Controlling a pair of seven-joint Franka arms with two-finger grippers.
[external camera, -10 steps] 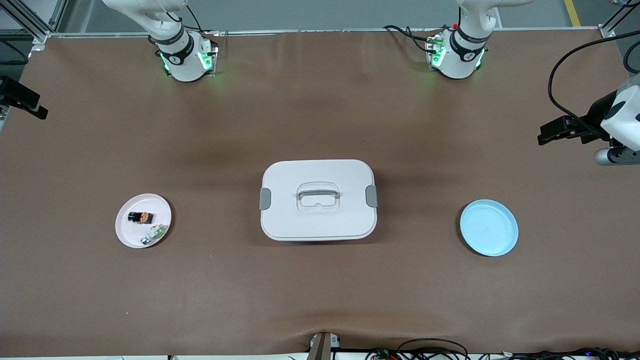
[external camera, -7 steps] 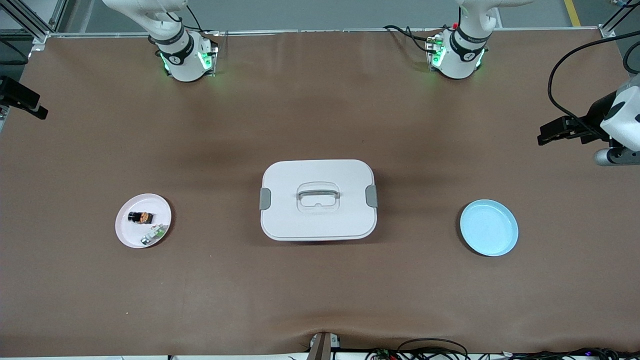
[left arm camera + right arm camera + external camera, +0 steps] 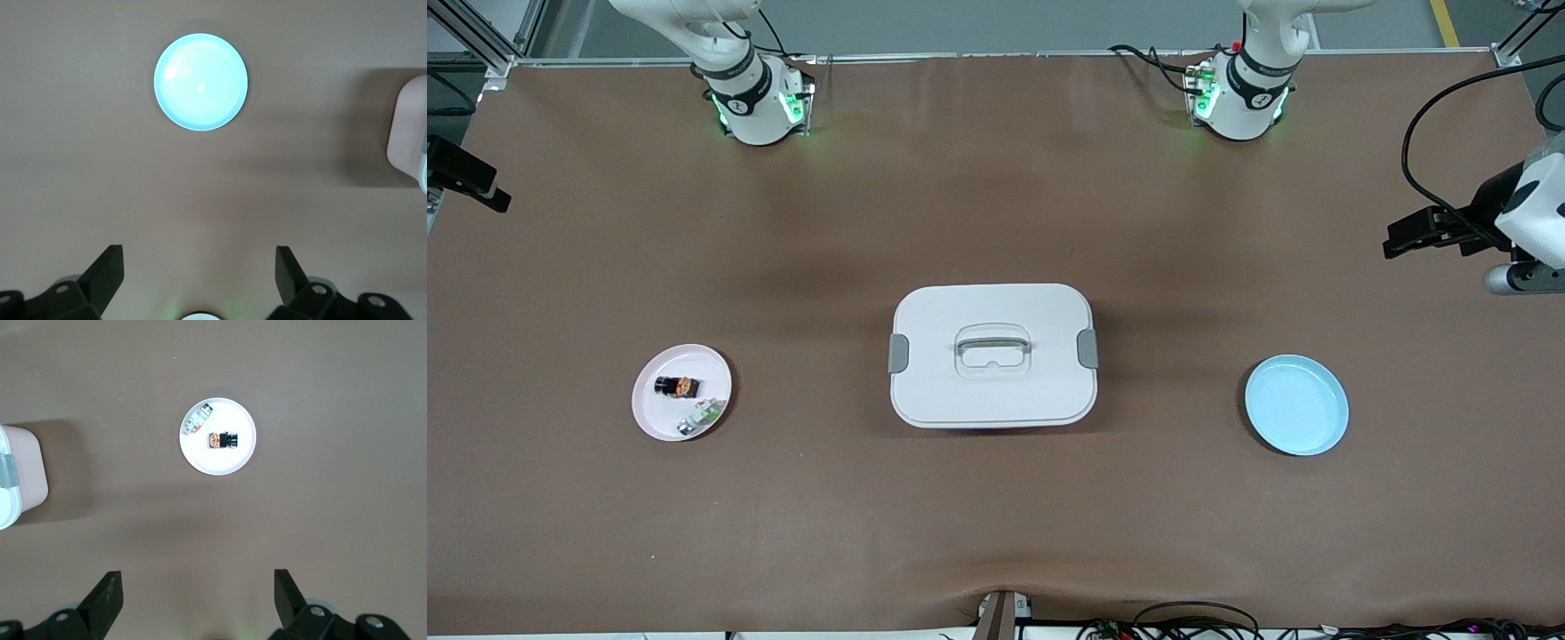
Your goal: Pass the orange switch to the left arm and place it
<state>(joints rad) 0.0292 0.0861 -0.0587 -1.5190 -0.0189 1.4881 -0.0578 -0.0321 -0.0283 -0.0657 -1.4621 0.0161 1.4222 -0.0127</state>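
Observation:
The orange switch (image 3: 677,386) lies on a small pale pink plate (image 3: 656,411) toward the right arm's end of the table; the right wrist view shows the switch (image 3: 223,441) from high above. The white box (image 3: 992,356) with grey latches stands at the table's middle. Both grippers are at the side edges of the front view, which also shows the arm bases (image 3: 754,102) (image 3: 1240,98). My right gripper (image 3: 197,580) hangs open and empty high over bare table, well apart from the plate. My left gripper (image 3: 199,257) is likewise open and empty, high over bare table.
A small green-and-silver component (image 3: 698,418) shares the pink plate with the switch. A light blue plate (image 3: 1296,404) sits empty toward the left arm's end. My black grippers (image 3: 1440,231) (image 3: 463,178) overhang both table ends. Cables (image 3: 1192,618) run along the edge nearest the front camera.

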